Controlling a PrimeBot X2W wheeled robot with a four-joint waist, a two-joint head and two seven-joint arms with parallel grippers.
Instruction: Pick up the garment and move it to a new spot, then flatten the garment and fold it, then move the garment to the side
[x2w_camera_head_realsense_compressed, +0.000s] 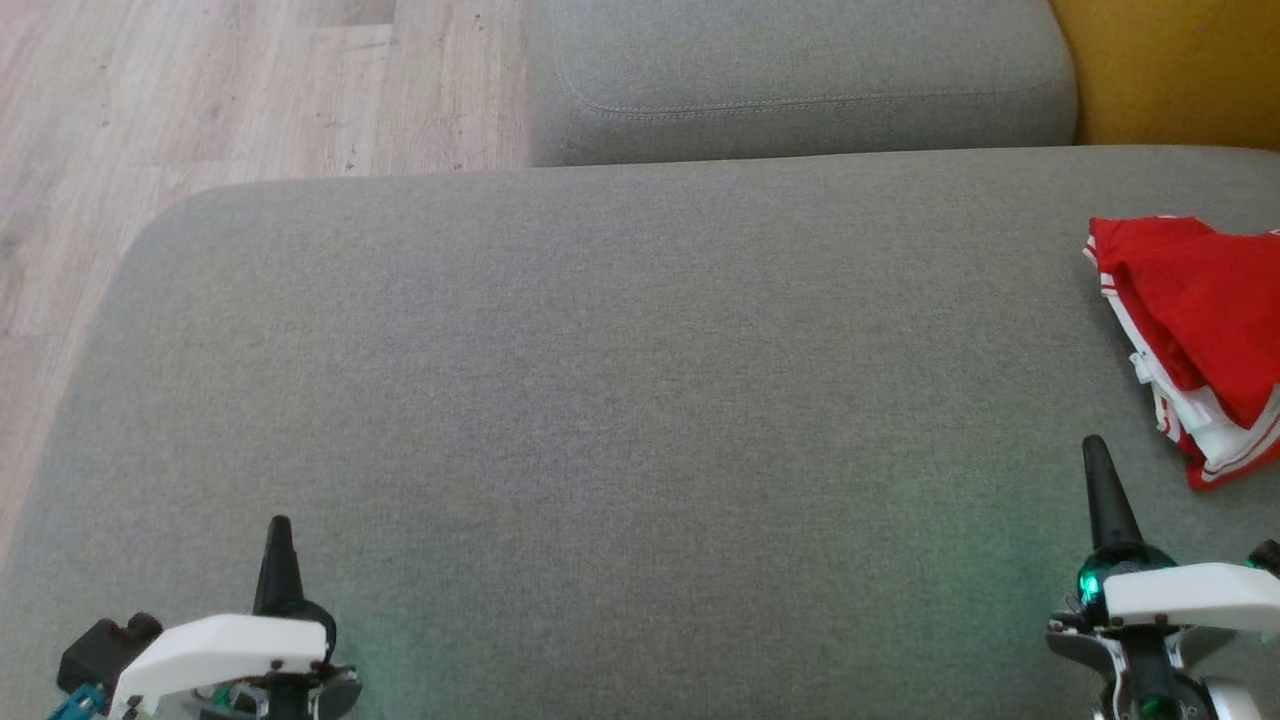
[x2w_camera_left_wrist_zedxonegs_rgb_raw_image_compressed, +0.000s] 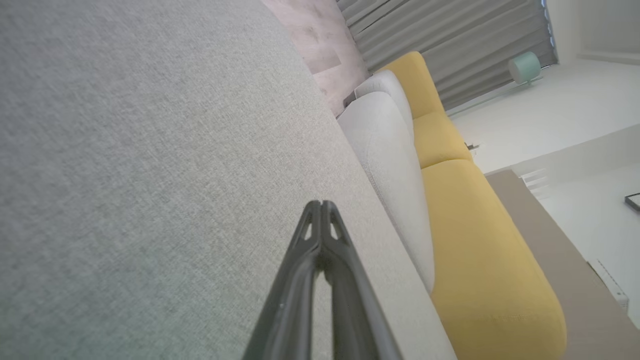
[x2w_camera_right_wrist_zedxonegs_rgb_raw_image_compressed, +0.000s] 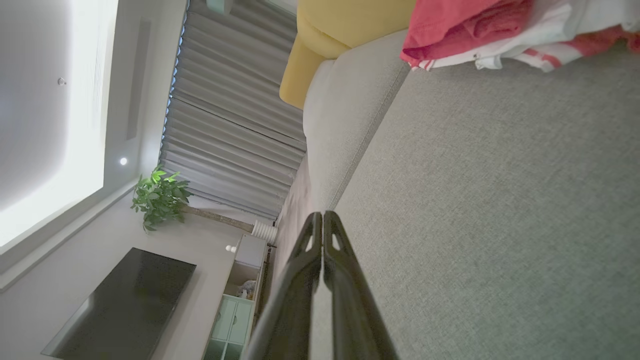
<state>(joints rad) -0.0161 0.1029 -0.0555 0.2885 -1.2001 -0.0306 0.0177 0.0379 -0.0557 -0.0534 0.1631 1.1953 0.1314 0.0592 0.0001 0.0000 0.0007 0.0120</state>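
Your left end effector (x2w_camera_head_realsense_compressed: 278, 540) and right end effector (x2w_camera_head_realsense_compressed: 1096, 465) both sit closed and empty over the grey sofa cushion (x2w_camera_head_realsense_compressed: 600, 400). The folded red garment (x2w_camera_head_realsense_compressed: 1200, 320) lies at its right edge, nearest your right arm, leaving the middle free for flattening.

The garment (x2w_camera_head_realsense_compressed: 1195, 310) is red with white stripes along its edges and a patch of white fabric showing among its folds. It lies folded in a compact bundle, not spread flat, at the far right of the grey sofa seat (x2w_camera_head_realsense_compressed: 600, 400), partly cut off by the right edge of the head view. Several layers are folded over one another (what kind of clothing it is cannot be told). In the right wrist view the garment (x2w_camera_right_wrist_zedxonegs_rgb_raw_image_compressed: 480, 25) rests on the seat close to the grey back cushion (x2w_camera_right_wrist_zedxonegs_rgb_raw_image_compressed: 350, 110), with striped hems trailing onto the fabric.
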